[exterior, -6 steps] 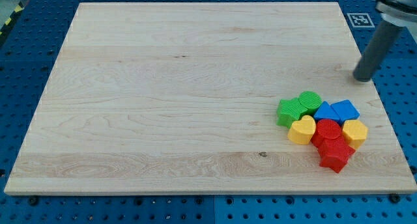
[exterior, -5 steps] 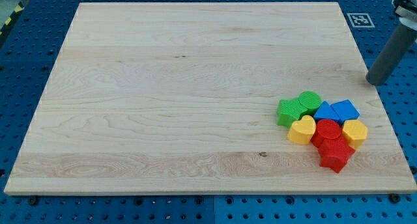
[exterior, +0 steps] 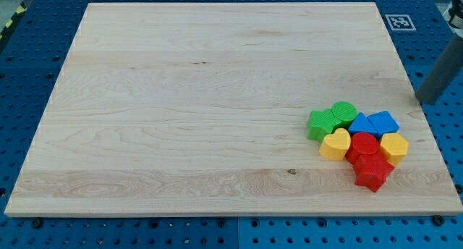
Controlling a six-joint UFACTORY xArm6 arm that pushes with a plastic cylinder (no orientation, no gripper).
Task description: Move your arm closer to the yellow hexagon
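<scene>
The yellow hexagon [exterior: 395, 146] lies at the right end of a tight cluster of blocks near the board's lower right. My tip [exterior: 425, 100] is at the view's right edge, just off the board's right side, above and to the right of the hexagon and apart from it. The cluster also holds a yellow heart [exterior: 336, 145], a green star-like block [exterior: 320, 124], a green cylinder [exterior: 344, 112], two blue blocks [exterior: 362, 124] [exterior: 383, 122], a red cylinder [exterior: 365, 145] and a red star [exterior: 372, 171].
The wooden board [exterior: 202, 104] lies on a blue pegboard table. A black-and-white marker tag [exterior: 399, 22] sits by the board's top right corner.
My tip has moved to the right and slightly down, from over the board's right edge to just off it. The blocks have not moved.
</scene>
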